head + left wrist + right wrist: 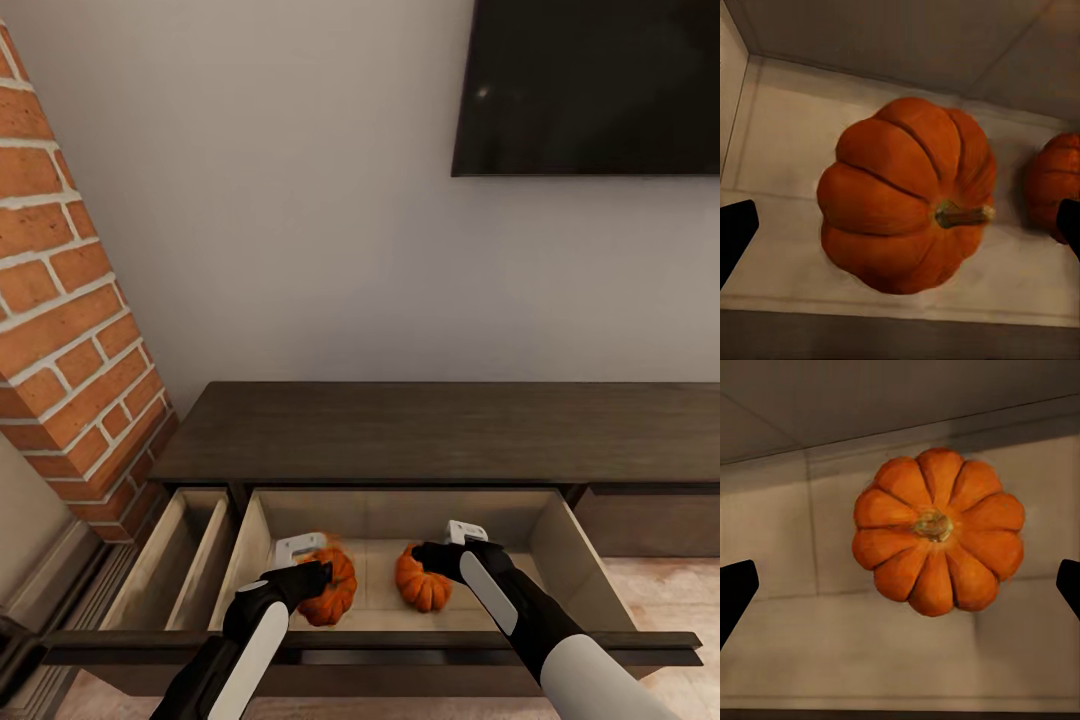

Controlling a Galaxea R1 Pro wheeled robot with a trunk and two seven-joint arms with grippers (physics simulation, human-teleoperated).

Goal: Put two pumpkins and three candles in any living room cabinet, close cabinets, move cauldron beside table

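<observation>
Drawer [560, 540] wide open, both pumpkins [332, 588] [421, 580] sitting inside, room around them. Left fingers [736, 232] and right fingers [736, 594] spread wide, holding nothing.

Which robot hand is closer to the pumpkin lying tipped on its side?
The left. The left gripper hangs open right over the tipped pumpkin in the open drawer. The right gripper hangs open above the other pumpkin, farther away.
</observation>
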